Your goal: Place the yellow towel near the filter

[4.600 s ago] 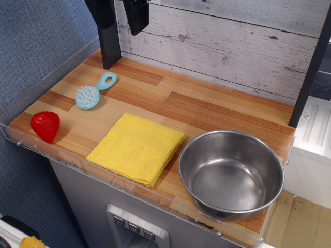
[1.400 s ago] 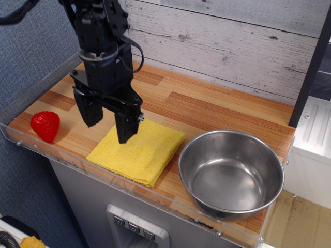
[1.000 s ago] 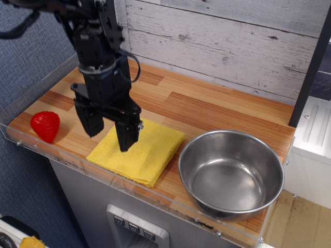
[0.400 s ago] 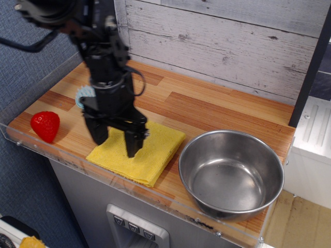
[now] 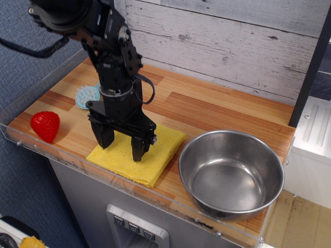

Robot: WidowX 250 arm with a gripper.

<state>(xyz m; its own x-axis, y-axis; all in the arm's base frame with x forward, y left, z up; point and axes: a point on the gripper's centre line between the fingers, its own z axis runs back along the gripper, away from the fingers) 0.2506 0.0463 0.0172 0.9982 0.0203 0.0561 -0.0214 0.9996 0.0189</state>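
Note:
The yellow towel (image 5: 155, 155) lies folded flat near the counter's front edge, left of the steel bowl. My gripper (image 5: 122, 145) is open and points straight down. Its two black fingers straddle the towel's left half, with the tips at or just above the cloth. The light-blue filter (image 5: 87, 96) lies behind and left of the gripper. Only its round white-dotted head shows, and the arm hides its handle.
A red strawberry (image 5: 45, 125) sits at the front left corner. A big steel bowl (image 5: 231, 173) stands at the front right. A clear acrylic rim (image 5: 170, 199) runs along the counter's front and left edges. A white plank wall (image 5: 227, 41) backs the counter.
The gripper has come down from above and moved right and forward, from the towel's left edge to over its left half. The filter's head has come back into view. The towel has not moved.

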